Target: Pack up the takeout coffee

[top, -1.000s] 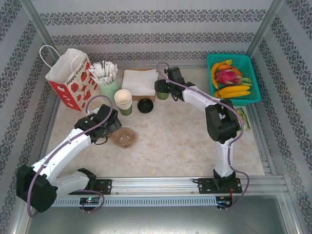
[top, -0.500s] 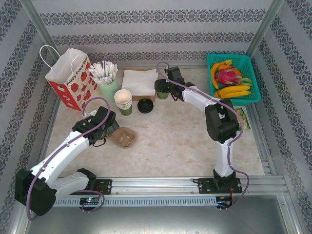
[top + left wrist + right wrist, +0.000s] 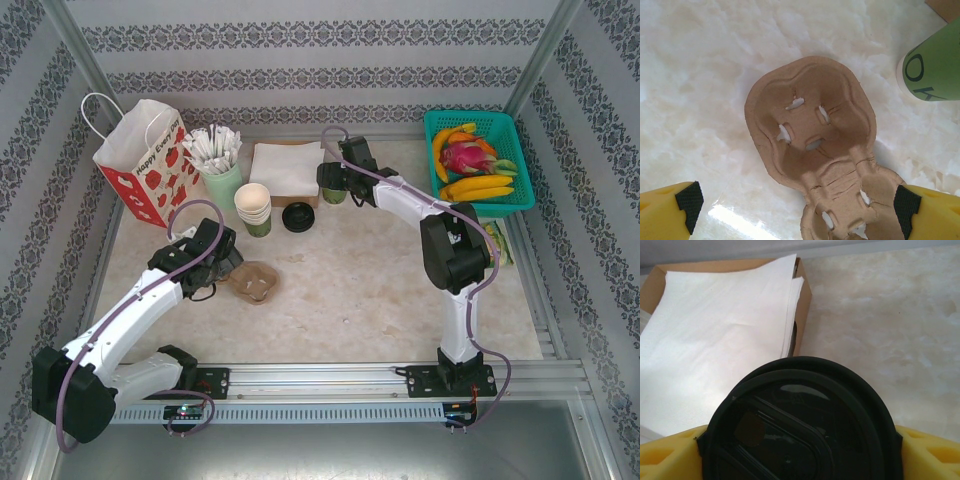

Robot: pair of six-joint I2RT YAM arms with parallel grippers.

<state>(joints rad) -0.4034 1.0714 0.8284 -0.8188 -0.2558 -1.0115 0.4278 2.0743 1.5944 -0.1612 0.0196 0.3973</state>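
The takeout coffee [image 3: 333,191], an olive-green cup with a black lid [image 3: 800,425], stands at the back of the table beside the napkin box. My right gripper [image 3: 336,186] straddles it, a yellow finger [image 3: 670,452] on each side of the lid. The lid hides the pads, so contact is unclear. My left gripper [image 3: 222,262] hovers open over a brown pulp cup carrier [image 3: 815,145], which lies flat on the table [image 3: 255,283]. Its fingers [image 3: 682,202] stand wide on either side of the carrier's near end and touch nothing.
A red-and-white paper bag [image 3: 145,160] stands at the back left. Next to it are a pale green cup of white sticks [image 3: 220,170], a stack of lidless cups [image 3: 254,208] and spare black lids [image 3: 298,217]. White napkins [image 3: 715,330] lie in a box. A teal fruit basket [image 3: 478,160] is at the back right.
My left gripper has drifted slightly left over the carrier. The right arm and the coffee have stayed in place.
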